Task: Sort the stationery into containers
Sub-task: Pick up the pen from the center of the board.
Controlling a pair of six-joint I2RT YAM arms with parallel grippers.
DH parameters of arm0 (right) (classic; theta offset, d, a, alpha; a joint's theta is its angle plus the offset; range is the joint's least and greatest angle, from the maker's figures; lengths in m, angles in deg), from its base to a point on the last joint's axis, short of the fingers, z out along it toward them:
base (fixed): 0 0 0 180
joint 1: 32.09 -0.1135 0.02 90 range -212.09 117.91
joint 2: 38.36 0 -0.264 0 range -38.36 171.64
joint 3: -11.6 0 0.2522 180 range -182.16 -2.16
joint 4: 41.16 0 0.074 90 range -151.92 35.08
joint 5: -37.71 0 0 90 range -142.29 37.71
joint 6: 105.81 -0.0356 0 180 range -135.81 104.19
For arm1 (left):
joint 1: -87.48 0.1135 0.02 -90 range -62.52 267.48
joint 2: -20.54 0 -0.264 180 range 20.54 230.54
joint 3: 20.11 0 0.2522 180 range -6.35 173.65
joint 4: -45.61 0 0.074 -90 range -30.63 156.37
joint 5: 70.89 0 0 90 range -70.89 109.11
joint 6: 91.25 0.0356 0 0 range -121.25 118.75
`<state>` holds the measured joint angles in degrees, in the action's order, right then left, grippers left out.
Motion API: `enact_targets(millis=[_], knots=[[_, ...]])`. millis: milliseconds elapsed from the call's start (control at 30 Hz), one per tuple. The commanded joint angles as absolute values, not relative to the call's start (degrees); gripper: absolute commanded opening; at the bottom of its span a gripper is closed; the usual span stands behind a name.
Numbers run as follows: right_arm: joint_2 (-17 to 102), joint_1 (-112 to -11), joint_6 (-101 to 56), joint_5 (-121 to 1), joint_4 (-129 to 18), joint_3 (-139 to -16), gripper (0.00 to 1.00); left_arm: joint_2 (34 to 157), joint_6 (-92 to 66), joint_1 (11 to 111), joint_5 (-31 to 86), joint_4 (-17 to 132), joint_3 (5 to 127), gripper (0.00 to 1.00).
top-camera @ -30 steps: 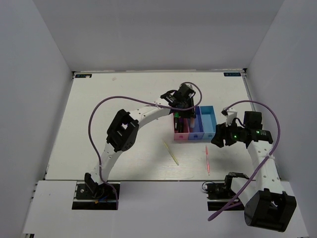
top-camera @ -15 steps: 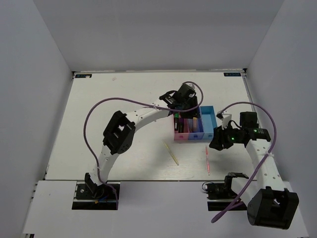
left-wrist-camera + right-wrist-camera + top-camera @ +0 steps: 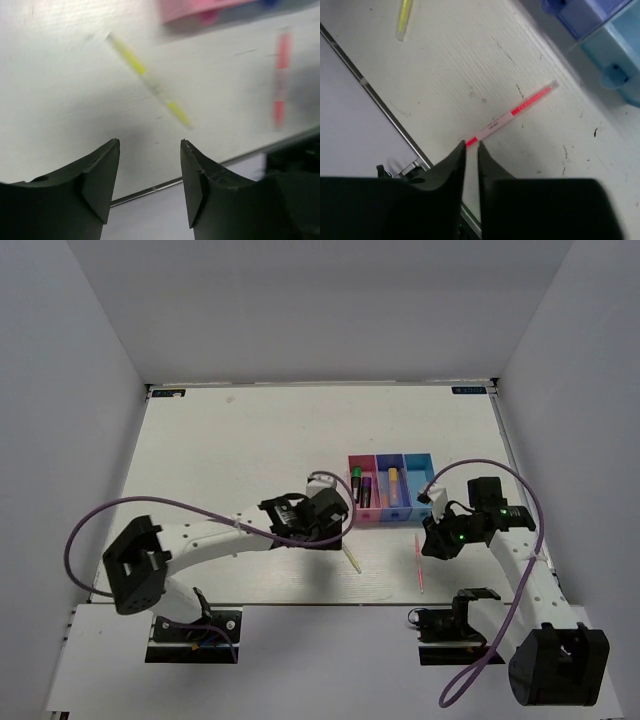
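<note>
Stationery is partly sorted: two markers (image 3: pixel 360 486) lie in the pink bin (image 3: pixel 362 517) and an orange highlighter (image 3: pixel 393 483) in the dark blue bin (image 3: pixel 396 515). The yellow pen (image 3: pixel 352 556) and the pink-red pen (image 3: pixel 419 562) lie apart on the white table (image 3: pixel 220 460), nearer than the bins. The left gripper (image 3: pixel 338 523), which was over the bins a second ago, has come near and hangs spread and empty by the yellow pen. The right gripper (image 3: pixel 471 150) has moved nearer, its fingers almost together above the pink-red pen. Plain white walls (image 3: pixel 300 310) surround the table.

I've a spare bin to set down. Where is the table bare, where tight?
Bare: the table behind the bins, and left of them beyond the left arm. Crowded: the near strip before the bins, with the yellow pen and pink-red pen.
</note>
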<state>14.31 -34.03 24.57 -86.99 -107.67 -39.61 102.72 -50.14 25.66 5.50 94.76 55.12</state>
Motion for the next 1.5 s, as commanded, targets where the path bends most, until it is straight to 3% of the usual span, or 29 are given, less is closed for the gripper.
enact_targets(millis=[0,67,167,800,1467], knots=[[13.59,-36.3,19.71,-79.11,-107.93,-40.05,0.26,106.84,-58.02,23.33,1.44,96.46,52.71,0.64],[13.06,-37.27,18.12,-74.98,-107.05,-38.9,0.41,110.8,-60.13,22.88,2.84,94.44,53.68,0.65],[14.11,-38.77,14.43,-72.86,-105.82,-37.32,0.48,115.98,-62.85,22.18,2.76,94.61,58.24,0.65],[25.18,-47.91,3.18,-65.65,-90.61,-34.23,0.48,119.07,-69.1,21.57,-0.32,91.45,57.55,0.65],[35.03,-56.61,-2.19,-53.87,-90.08,-37.58,0.34,115.03,-70.6,21.3,-2.43,89.87,52.19,0.65]])
